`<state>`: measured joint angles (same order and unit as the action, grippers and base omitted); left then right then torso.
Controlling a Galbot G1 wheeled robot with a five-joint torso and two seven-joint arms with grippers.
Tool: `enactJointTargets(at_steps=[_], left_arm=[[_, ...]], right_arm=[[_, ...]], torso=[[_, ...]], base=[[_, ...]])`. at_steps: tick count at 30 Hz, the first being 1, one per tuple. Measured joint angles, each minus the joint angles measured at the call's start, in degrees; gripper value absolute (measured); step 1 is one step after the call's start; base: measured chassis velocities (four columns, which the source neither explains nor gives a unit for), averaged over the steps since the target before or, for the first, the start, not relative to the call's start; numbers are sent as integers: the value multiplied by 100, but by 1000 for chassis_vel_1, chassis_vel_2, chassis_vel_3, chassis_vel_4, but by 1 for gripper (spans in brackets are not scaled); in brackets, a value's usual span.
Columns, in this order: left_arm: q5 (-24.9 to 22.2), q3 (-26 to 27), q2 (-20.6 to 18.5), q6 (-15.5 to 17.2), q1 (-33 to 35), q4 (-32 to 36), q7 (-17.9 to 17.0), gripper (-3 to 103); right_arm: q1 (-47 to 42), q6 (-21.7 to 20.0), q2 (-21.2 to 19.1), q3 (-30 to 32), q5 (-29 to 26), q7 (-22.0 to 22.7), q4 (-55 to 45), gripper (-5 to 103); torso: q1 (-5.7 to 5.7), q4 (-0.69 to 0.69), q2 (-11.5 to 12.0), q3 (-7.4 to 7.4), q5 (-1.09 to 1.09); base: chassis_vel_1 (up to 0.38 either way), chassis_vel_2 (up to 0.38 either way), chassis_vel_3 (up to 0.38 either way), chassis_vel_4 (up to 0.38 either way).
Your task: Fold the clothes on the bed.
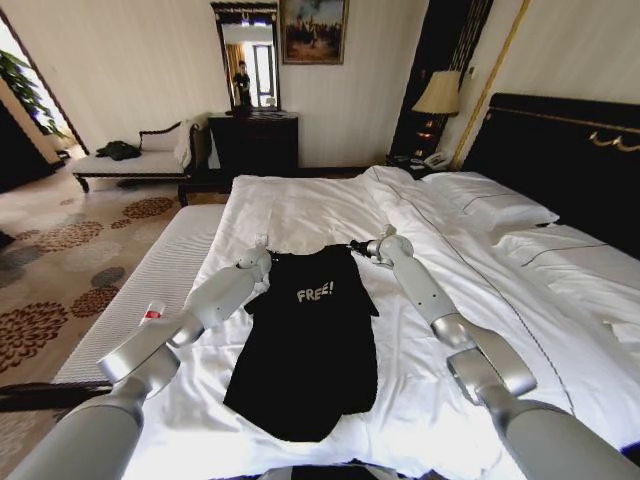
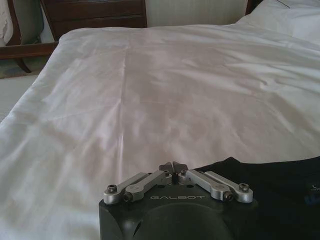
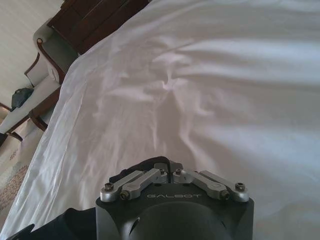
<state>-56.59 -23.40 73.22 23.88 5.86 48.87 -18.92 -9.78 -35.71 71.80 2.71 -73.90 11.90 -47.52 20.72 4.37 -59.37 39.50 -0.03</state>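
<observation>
The clothes, a black T-shirt [image 1: 310, 350] with white "FREE" lettering, lie lengthwise on the white bed [image 1: 300, 210], collar end away from me. My left gripper [image 1: 262, 254] is at the shirt's far left corner and my right gripper [image 1: 363, 248] at its far right corner. In the left wrist view the left gripper [image 2: 172, 167] is shut, with black fabric [image 2: 270, 185] reaching up to its tips. The right wrist view shows the right gripper [image 3: 167, 164] shut too, dark fabric [image 3: 75, 225] hanging beside and under it.
White pillows [image 1: 490, 200] and a dark headboard [image 1: 570, 160] stand at the right. A dark dresser with a mirror [image 1: 253, 140] and a pale bench [image 1: 130, 160] stand beyond the bed's far side. Patterned carpet [image 1: 70, 250] lies to the left. A small red-and-white object [image 1: 151, 313] rests on the bed's left edge.
</observation>
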Motion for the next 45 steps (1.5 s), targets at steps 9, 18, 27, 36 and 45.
enactJointTargets(at_steps=[9,18,27,36,45], left_arm=[[276,248,471,-143,-30,-534,58,1],[562,397,648,42,44,-581,16,5],[903,582,705,5,124,-629,-165,36],[236,535,-266,135,435,927,-646,74],[-276,683,-1412,-62,1195,2812,-778,98]], right_arm=[[-2,145,62,104,233,-129,305,0],[-231,372,-22,46,366,-429,57,15],[-397,383,-221,-67,465,-335,-296,47],[-1101,174,-1152,281,-320,365,-1603,85],[-2510,312,-2017,794,-177,181,-3418,100]], torso=[[0,-4,0,0,0],[0,-5,0,-1,0],[0,-5,0,0,1],[0,0,0,-1,1],[0,-4,-1,-1,-1]], base=[[0,0,0,0],[0,0,0,0],[0,0,0,0],[0,0,0,0],[0,0,0,0]])
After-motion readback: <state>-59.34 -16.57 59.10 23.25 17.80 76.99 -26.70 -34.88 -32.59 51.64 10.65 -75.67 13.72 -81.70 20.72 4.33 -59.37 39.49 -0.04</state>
